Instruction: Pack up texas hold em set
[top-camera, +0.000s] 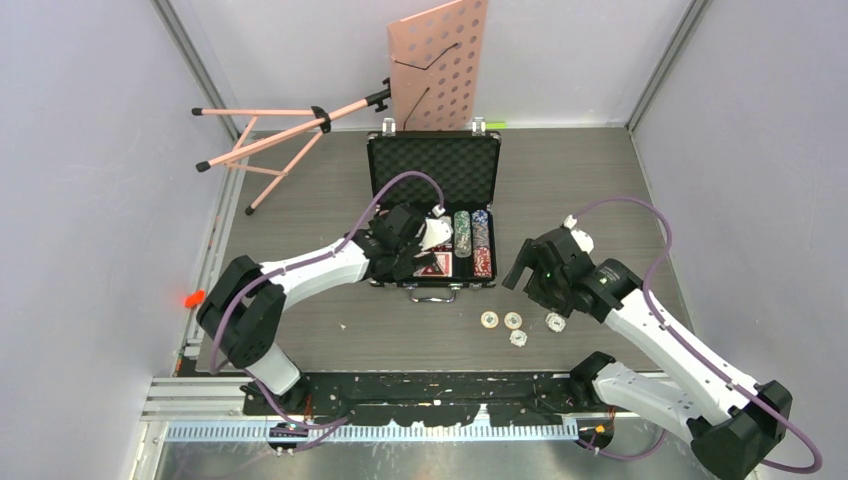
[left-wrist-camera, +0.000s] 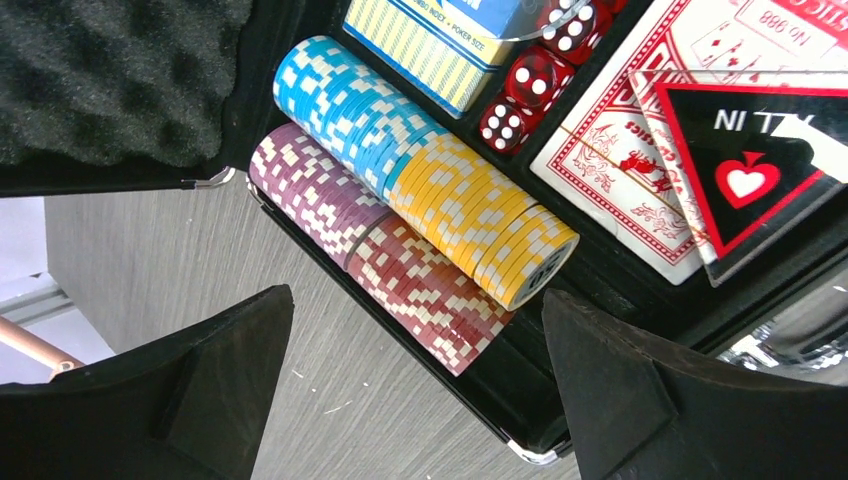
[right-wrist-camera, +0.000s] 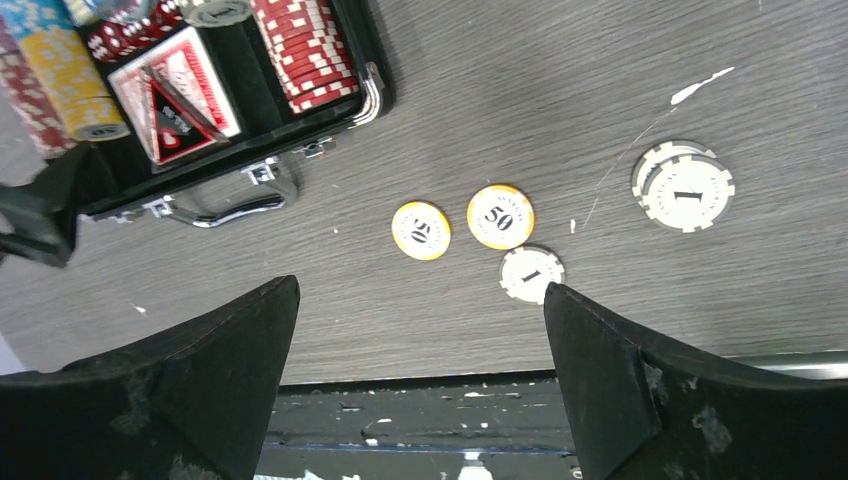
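The black briefcase (top-camera: 430, 160) lies open at the table's middle, foam lid up. Its tray holds rows of blue (left-wrist-camera: 340, 100), yellow (left-wrist-camera: 480, 220), purple (left-wrist-camera: 305, 185) and dark red chips (left-wrist-camera: 430, 295), red dice (left-wrist-camera: 520, 90) and card decks (left-wrist-camera: 630, 150). My left gripper (top-camera: 405, 250) hovers open and empty over the case's left front corner (left-wrist-camera: 418, 400). Several loose chips (top-camera: 513, 320) lie on the table in front of the case: two yellow 50s (right-wrist-camera: 500, 216), a white 1 (right-wrist-camera: 532, 274), a small white stack (right-wrist-camera: 684, 187). My right gripper (top-camera: 520, 275) is open and empty above them (right-wrist-camera: 420, 390).
A pink music stand (top-camera: 437, 60) lies tipped behind the case, its tripod legs (top-camera: 260, 140) spread at the back left. The case's silver handle (right-wrist-camera: 225, 212) faces the table's near edge. A black mounting rail (right-wrist-camera: 420, 410) runs along that edge.
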